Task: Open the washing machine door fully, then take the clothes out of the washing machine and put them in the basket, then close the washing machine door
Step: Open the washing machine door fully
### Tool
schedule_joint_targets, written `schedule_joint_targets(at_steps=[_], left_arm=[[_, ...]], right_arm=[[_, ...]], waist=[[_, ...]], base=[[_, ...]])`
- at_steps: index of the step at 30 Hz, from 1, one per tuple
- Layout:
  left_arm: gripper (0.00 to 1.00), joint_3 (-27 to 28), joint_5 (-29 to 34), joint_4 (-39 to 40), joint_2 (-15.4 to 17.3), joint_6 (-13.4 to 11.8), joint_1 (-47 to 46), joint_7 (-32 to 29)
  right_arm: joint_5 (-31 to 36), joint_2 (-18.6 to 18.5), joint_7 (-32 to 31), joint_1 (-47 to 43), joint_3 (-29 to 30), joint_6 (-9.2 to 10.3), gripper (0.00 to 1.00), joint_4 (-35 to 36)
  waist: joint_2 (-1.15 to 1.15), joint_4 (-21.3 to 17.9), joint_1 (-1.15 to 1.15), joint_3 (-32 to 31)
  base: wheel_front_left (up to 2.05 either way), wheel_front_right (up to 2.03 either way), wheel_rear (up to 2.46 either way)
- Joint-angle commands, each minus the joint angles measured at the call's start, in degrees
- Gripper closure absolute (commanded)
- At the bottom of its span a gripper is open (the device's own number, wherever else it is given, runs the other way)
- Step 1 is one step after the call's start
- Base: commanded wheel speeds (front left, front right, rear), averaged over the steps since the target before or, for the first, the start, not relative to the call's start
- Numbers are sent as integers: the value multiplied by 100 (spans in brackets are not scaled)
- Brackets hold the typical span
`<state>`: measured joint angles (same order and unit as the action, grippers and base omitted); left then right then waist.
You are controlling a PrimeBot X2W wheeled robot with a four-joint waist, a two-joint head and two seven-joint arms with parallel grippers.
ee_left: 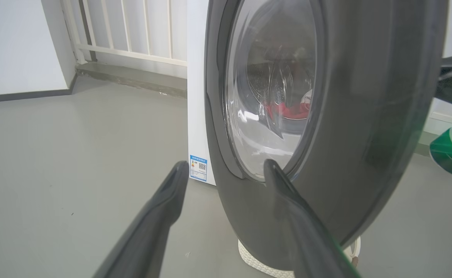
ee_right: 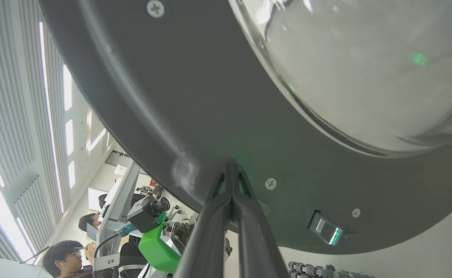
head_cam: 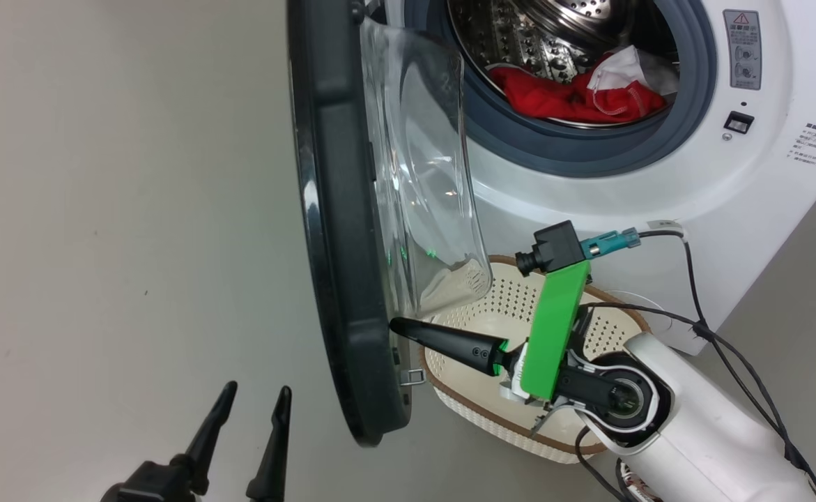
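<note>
Door [head_cam: 341, 230] stands between left pincer [head_cam: 258, 387], basket [head_cam: 498, 310].

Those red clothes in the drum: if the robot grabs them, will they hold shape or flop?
Probably flop: the clothes lie crumpled in folds, sagging along the curve of the drum. Likely light for their bulk, since the fabric looks thin. Red and white parts seem bunched together, so pulling one may drag the rest.

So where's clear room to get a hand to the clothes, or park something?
Bare floor left of the door, beyond the left hand. Drum mouth above the clothes is open. Crowded: the basket between door and washer, with the shut right hand and its cables over it.
</note>
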<state>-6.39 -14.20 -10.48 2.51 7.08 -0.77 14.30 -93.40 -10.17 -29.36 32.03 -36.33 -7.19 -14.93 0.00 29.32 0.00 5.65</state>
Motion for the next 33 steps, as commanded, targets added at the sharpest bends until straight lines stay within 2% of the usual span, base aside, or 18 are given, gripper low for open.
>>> schedule_joint_targets(at_steps=[1, 9, 18, 20, 21, 22, 23, 33], left_arm=[[0, 232, -11, 186, 37, -38, -33, 70], [0, 317, -75, 265, 37, -111, -27, 70], [0, 339, -65, 269, 37, -117, -34, 70], [0, 340, -60, 254, 37, -113, -51, 70], [0, 341, -58, 243, 37, -111, -61, 70], [0, 341, -54, 230, 37, -107, -70, 70], [0, 341, -49, 214, 37, -103, -79, 70], [0, 358, 51, 35, 37, -37, -115, 70]], right_arm=[[84, 192, -39, 146, -40, -30, 100, 102], [214, 421, -75, 308, -80, -30, 100, -58], [349, 454, 42, 278, -52, -30, 100, -81], [439, 411, 124, 255, -63, -30, 65, -82], [466, 391, 168, 235, -64, -30, 53, -82], [496, 367, 228, 217, -58, -30, 22, -75], [532, 335, 296, 194, -53, -30, 0, -66], [848, -163, 1109, -285, -163, -30, 0, -206]], waist=[[0, 22, 0, 29], [0, 63, 0, 97], [0, 57, 0, 80], [0, 50, 0, 72], [0, 45, 0, 67], [0, 40, 0, 59], [0, 34, 0, 49], [0, -47, 0, -131]], base=[[0, 0, 0], [0, 0, 0], [0, 0, 0], [0, 0, 0], [0, 0, 0], [0, 0, 0], [0, 0, 0], [0, 0, 0]])
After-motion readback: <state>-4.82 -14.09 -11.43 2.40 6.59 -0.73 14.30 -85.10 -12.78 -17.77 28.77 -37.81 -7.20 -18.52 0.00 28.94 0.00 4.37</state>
